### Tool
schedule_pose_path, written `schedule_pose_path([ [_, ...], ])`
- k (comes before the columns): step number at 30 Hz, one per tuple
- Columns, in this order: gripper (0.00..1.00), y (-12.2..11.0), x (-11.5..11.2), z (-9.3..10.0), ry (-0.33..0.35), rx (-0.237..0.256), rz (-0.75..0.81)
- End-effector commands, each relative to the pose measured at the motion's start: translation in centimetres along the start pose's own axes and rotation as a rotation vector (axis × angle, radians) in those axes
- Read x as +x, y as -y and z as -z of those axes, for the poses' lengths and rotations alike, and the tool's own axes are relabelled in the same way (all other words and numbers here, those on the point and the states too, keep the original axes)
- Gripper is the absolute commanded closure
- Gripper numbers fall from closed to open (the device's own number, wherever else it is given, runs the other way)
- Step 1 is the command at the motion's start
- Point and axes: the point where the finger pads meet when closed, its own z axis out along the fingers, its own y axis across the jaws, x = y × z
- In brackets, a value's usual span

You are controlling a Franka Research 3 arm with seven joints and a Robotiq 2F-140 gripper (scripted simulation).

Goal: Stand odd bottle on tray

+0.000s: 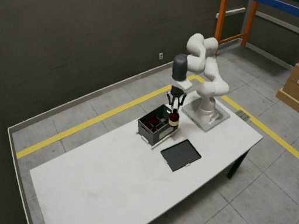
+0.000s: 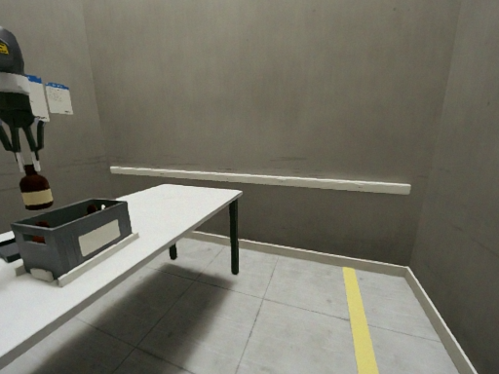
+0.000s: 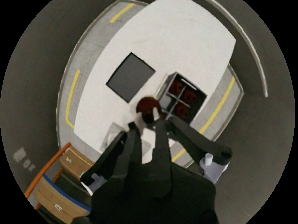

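Note:
My gripper [image 1: 175, 108] [image 2: 27, 162] [image 3: 148, 115] is shut on the neck of a dark red bottle [image 1: 174, 119] [image 2: 35, 190] [image 3: 148, 107] with a cream label. The bottle hangs upright in the air, clear of the crate's rim, over the crate's side nearest the robot base. The grey crate [image 1: 151, 135] [image 2: 73, 236] [image 3: 174, 83] stands on the white table [image 1: 117, 175] and holds the other dark red bottles [image 1: 153, 120] [image 3: 186, 99]. The flat dark tray [image 1: 180, 154] [image 3: 131, 76] lies on the table in front of the crate, with nothing on it.
The robot base [image 1: 205, 116] stands on a plate at the table's right end, close beside the crate. A white strip [image 1: 163, 139] [image 2: 97, 258] lies under the crate's front side. Cardboard boxes [image 1: 290, 88] and an orange frame [image 1: 222, 20] stand off the table.

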Motion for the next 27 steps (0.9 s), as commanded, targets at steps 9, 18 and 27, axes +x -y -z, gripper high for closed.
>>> schedule_pose_path([
  [9, 0.9, 1.1, 2.8, 0.3, -0.012, -0.002, -0.021],
  [18, 0.9, 1.8, 4.2, 0.3, -0.012, -0.002, -0.021],
  [27, 0.9, 2.6, 6.0, 0.3, -0.012, -0.002, -0.021],
])
